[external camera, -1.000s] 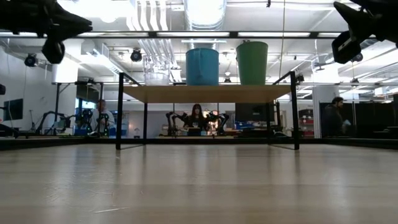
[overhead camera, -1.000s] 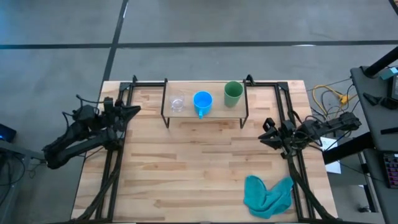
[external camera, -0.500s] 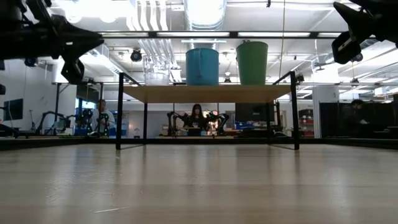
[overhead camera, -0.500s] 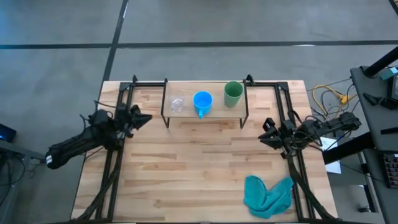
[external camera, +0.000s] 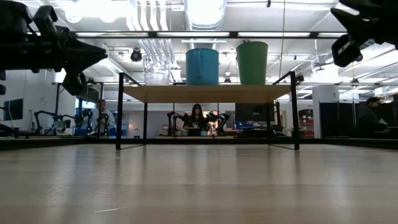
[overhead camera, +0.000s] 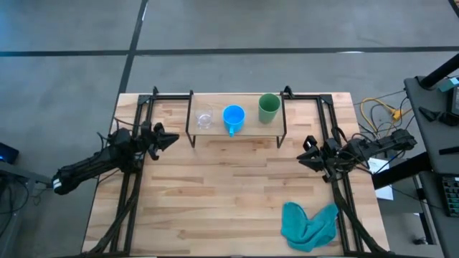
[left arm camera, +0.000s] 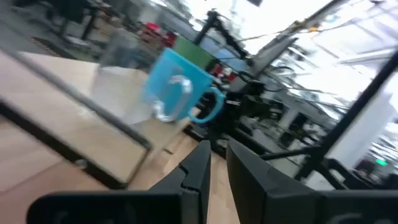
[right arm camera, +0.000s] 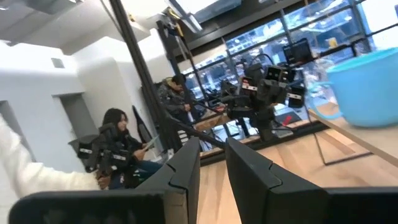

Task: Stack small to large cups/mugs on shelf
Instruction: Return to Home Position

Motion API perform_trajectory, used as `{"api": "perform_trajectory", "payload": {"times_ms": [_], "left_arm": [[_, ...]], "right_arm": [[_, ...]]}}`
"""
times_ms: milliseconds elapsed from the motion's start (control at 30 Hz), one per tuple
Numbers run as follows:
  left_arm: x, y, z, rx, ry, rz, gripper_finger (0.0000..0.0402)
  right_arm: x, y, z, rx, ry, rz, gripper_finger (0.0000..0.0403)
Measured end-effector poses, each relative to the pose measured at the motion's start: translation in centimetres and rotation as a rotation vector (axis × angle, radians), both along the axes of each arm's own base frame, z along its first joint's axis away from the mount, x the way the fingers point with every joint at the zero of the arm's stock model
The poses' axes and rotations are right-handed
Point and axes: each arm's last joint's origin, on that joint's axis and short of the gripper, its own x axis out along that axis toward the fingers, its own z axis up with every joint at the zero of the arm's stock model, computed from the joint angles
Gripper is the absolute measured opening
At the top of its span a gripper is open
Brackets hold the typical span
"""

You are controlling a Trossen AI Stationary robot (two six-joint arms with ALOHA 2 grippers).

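Observation:
The shelf (overhead camera: 237, 130) stands at the table's far edge, a light board on thin black legs. On its top stand in a row, on their bases, the clear glass cup (overhead camera: 204, 119), the blue mug (overhead camera: 234, 118) and the green cup (overhead camera: 269, 107). In the low view they show as the glass cup (external camera: 157, 70), the blue mug (external camera: 203, 66) and the green cup (external camera: 252, 63). My left gripper (overhead camera: 171, 138) hovers shut in the air just left of the shelf, pointing at the blue mug (left arm camera: 177, 93). My right gripper (overhead camera: 304, 155) waits part open to the right of the shelf.
A crumpled teal cloth (overhead camera: 308, 223) lies at the table's near right corner. Black frame rails (overhead camera: 133, 179) run along both sides of the table. Cables (overhead camera: 380, 111) lie beyond the right edge. People (right arm camera: 121, 146) sit and stand in the room behind.
My left gripper has moved toward the table's right, closing on the shelf's left end, and has come down a little. My right arm and the three vessels have kept still.

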Motion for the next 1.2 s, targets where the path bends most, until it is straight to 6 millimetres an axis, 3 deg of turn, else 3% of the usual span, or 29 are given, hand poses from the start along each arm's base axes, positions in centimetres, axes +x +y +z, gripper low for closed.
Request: {"api": "perform_trajectory", "payload": {"times_ms": [233,800,1200], "left_arm": [[0.0,0.3,-0.7,-0.035,0.061,0.104,0.0039],[0.1,0.4,-0.9,-0.048,0.078,0.107,0.0039],[0.1,0.4,-0.9,-0.048,0.078,0.105,0.0039]], "right_arm": [[0.0,-0.1,-0.1,0.007,0.015,-0.041,0.0073],[0.0,-0.1,-0.1,0.006,0.014,-0.040,0.0073],[0.2,0.0,-1.1,-0.166,0.098,-0.068,0.0073]]}}
